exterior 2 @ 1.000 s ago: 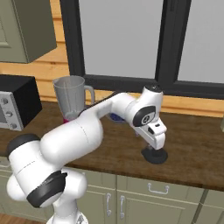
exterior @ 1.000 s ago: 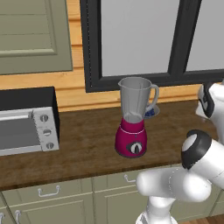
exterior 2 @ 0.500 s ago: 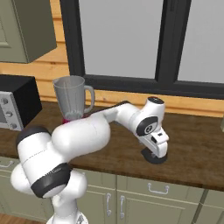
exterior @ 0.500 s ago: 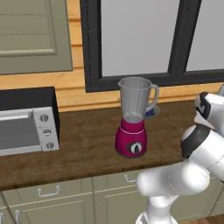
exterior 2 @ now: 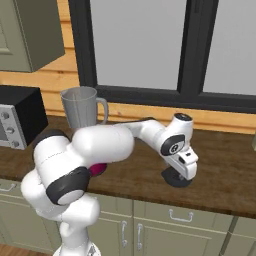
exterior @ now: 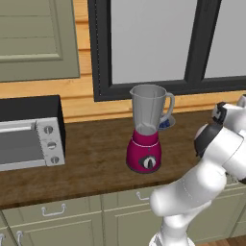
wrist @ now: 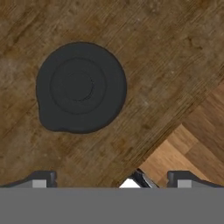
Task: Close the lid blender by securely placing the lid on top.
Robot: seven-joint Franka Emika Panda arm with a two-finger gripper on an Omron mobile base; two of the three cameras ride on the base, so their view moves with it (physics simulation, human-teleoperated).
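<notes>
Small black round flat lid point(wrist: 81, 87) lies flat on brown wood countertop point(wrist: 166, 57), near front edge, well right of magenta-base blender w/ clear grey jar point(exterior: 146, 127). Jar rim bare, awaiting lid. Gripper point(wrist: 109, 177) above lid, fingers spread wide, nothing held; prob. lining up for top-down grab.

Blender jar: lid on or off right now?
Off. The blender jar's rim is open in both base views, and the lid lies flat on the wooden counter, under the open tool.
</notes>
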